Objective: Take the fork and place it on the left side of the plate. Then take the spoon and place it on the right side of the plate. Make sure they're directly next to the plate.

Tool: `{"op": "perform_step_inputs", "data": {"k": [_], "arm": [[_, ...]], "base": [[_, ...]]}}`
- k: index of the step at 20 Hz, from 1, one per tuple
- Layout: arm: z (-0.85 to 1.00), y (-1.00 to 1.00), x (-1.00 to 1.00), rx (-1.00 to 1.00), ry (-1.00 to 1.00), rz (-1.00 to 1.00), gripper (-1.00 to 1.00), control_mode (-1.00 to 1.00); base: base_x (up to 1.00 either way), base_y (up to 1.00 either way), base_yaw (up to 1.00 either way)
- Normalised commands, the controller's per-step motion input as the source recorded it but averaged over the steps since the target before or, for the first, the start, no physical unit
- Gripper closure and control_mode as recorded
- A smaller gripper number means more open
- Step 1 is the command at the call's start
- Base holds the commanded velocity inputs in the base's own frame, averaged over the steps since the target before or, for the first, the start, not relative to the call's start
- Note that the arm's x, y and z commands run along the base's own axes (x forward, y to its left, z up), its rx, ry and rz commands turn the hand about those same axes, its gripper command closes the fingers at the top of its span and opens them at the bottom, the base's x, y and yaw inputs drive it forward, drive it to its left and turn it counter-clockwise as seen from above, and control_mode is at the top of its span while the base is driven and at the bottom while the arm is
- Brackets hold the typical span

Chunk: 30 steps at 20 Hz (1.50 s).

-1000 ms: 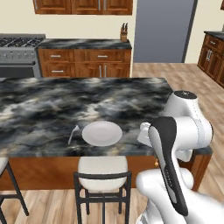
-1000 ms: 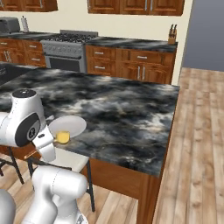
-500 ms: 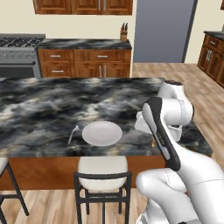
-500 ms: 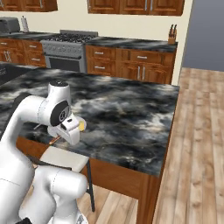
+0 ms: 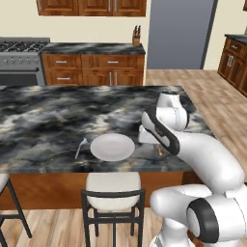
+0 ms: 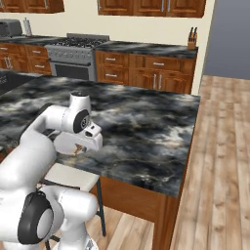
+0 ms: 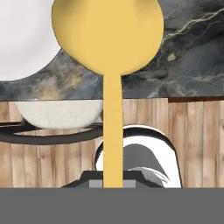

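We are holding the spoon [image 7: 108, 48] by its thin handle, tool [image 7: 112, 186] closed nearly shut on it, bowl at frame top. It is looking light, stiff and slippery, so we are gripping mid-handle beside the plate [image 7: 22, 39].

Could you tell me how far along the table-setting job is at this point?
Done: the fork lies right beside the plate, on its left. In hand: the tool is shut on the spoon, hanging over the counter just off the plate's right edge. Left: lower it beside the plate and let go.
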Motion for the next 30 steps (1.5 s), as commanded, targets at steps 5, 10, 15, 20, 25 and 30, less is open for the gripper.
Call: {"op": "perform_step_inputs", "data": {"k": [5,10,15,20,25,30], "arm": [[-0.49,0.04,0.29,-0.09,0.00,0.17,1.00,-1.00],[-0.43,0.00,0.25,0.00,0.00,0.01,1.00,-1.00],[-0.45,0.00,0.25,0.02,-0.03,-0.01,1.00,-1.00],[-0.34,0.00,0.44,0.03,-0.03,-0.06,1.00,-1.00],[-0.29,0.00,0.53,0.00,-0.01,-0.06,1.00,-1.00],[-0.34,0.00,0.48,0.00,0.00,-0.05,1.00,-1.00]], "base": [[0.00,0.00,0.00],[0.00,0.00,0.00],[0.00,0.00,0.00],[0.00,0.00,0.00],[0.00,0.00,0.00],[0.00,0.00,0.00]]}}
